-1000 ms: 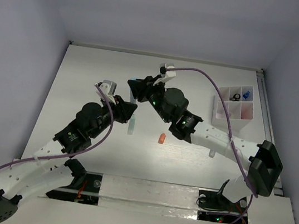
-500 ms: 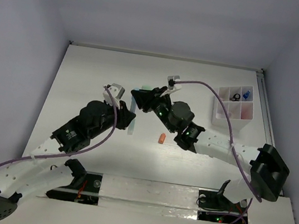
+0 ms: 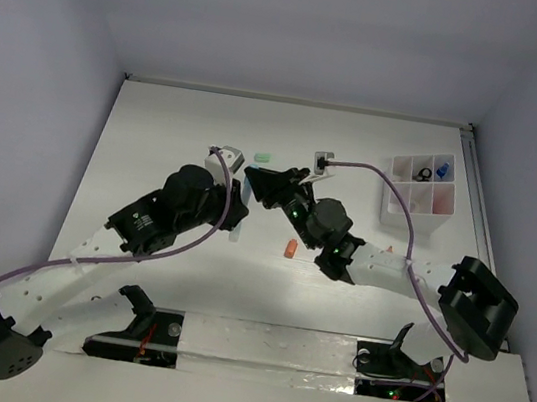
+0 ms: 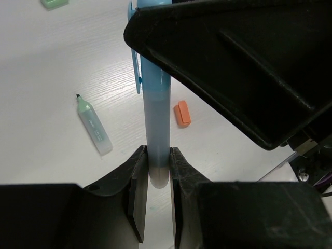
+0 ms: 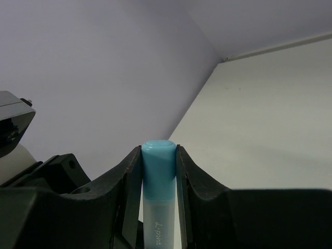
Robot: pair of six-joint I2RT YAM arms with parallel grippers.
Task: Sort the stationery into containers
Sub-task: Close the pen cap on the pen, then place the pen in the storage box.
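Observation:
A blue highlighter pen [image 4: 157, 104] is held in the air by both grippers. My left gripper [image 4: 157, 167] is shut on its translucent barrel end. My right gripper [image 5: 158, 155] is shut on its blue cap [image 5: 158, 163]. In the top view the two grippers meet nose to nose above the table's middle, left gripper [image 3: 237, 199] and right gripper [image 3: 258, 179], and the pen between them is in view. The white divided tray [image 3: 391, 196] stands at the far right and holds a black ring [image 3: 422, 172] and a blue clip [image 3: 442, 170].
On the table below lie a mint highlighter [image 4: 94, 127], an orange cap [image 4: 182, 113] and a green cap [image 4: 55, 3]. The orange cap [image 3: 290, 249] and the green cap [image 3: 263, 156] also show in the top view. Walls rise at the back and sides.
Both arms have come down while staying joined at the pen. The green cap, covered before, now shows behind the grippers.

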